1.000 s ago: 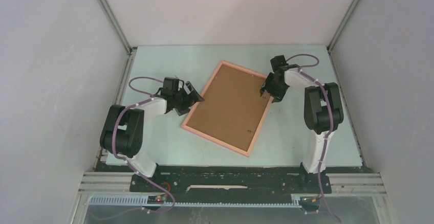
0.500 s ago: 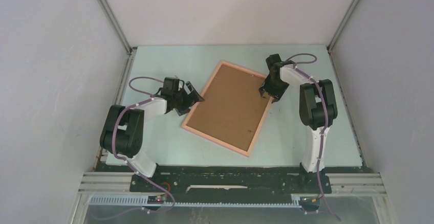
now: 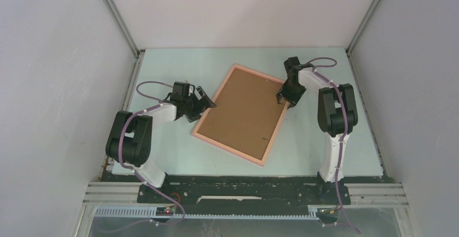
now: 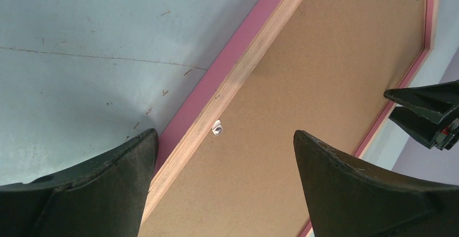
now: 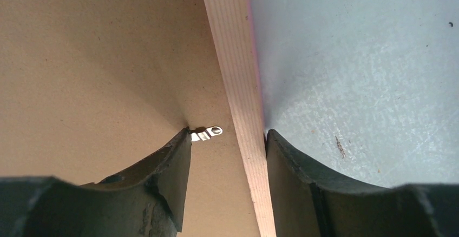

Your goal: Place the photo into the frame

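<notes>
Risk: right jaws half-open astride frame [image 5: 233, 58] rail, one finger [image 5: 168, 172] at the metal tab [image 5: 208, 132]; may slip off tab or pinch rail, skidding frame (left jaws wide, not bracing).

A pale blue-green table [image 3: 178, 64] fills the base of a plain booth. Its top is scuffed (thin scratches and small nicks show up close in the wrist views). A blank off-white back wall [image 3: 243, 10] rises behind it, and a grey-white left wall [image 3: 54, 85] and right wall [image 3: 417, 85] close the sides. Slim metal posts [image 3: 116, 15] run up the back corners. A black plate [image 3: 243, 191] and aluminium rails [image 3: 108, 193] line the near edge. The light is soft and even.
</notes>
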Controlling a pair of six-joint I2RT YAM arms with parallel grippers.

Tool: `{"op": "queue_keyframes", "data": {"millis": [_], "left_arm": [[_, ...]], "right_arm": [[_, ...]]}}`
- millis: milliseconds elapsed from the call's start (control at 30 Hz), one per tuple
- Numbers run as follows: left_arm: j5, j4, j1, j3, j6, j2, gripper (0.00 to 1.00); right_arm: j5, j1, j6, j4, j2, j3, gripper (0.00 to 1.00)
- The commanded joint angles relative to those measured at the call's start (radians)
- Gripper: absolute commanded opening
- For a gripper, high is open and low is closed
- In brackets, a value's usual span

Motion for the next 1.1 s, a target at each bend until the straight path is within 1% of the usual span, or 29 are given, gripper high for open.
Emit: {"op": "queue_keyframes", "data": {"millis": [0, 33, 100, 133, 267, 300, 533, 700, 833, 933, 1067], "left_arm": [[0.039, 0.013, -0.014, -0.020, -0.006, -0.037, 0.95], [0.040, 0.014, -0.014, -0.020, -0.006, -0.037, 0.94], [0.039, 0.016, -0.014, -0.023, -0.007, -0.040, 0.95], [0.038, 0.018, -0.014, -0.024, -0.007, -0.041, 0.95], [0.041, 0.020, -0.014, -0.025, -0.007, -0.042, 0.94], [0.041, 0.020, -0.014, -0.026, -0.006, -0.042, 0.95], [0.047, 0.026, -0.014, -0.026, -0.006, -0.041, 0.95], [0.050, 0.028, -0.014, -0.026, -0.006, -0.040, 0.95], [0.051, 0.027, -0.013, -0.026, -0.006, -0.039, 0.95], [0.051, 0.030, -0.014, -0.025, -0.004, -0.039, 0.95], [0.054, 0.031, -0.013, -0.025, -0.004, -0.037, 0.95]], "right_arm": [[-0.030, 0.014, -0.024, 0.053, -0.019, -0.016, 0.43], [-0.030, 0.016, -0.036, 0.052, -0.026, -0.022, 0.38], [-0.050, 0.019, -0.065, 0.061, -0.037, -0.042, 0.24], [-0.052, 0.020, -0.081, 0.063, -0.042, -0.050, 0.20], [0.025, 0.028, -0.153, 0.038, -0.058, -0.063, 0.03], [0.037, 0.028, -0.173, 0.034, -0.062, -0.064, 0.01], [0.076, 0.012, -0.340, 0.038, -0.069, -0.055, 0.00], [0.124, 0.015, -0.506, 0.019, -0.064, -0.034, 0.00], [0.114, 0.012, -0.625, 0.058, -0.072, -0.039, 0.00], [0.068, 0.010, -0.723, 0.093, -0.069, -0.035, 0.00], [0.091, 0.022, -0.815, 0.121, -0.066, -0.025, 0.00]]}}
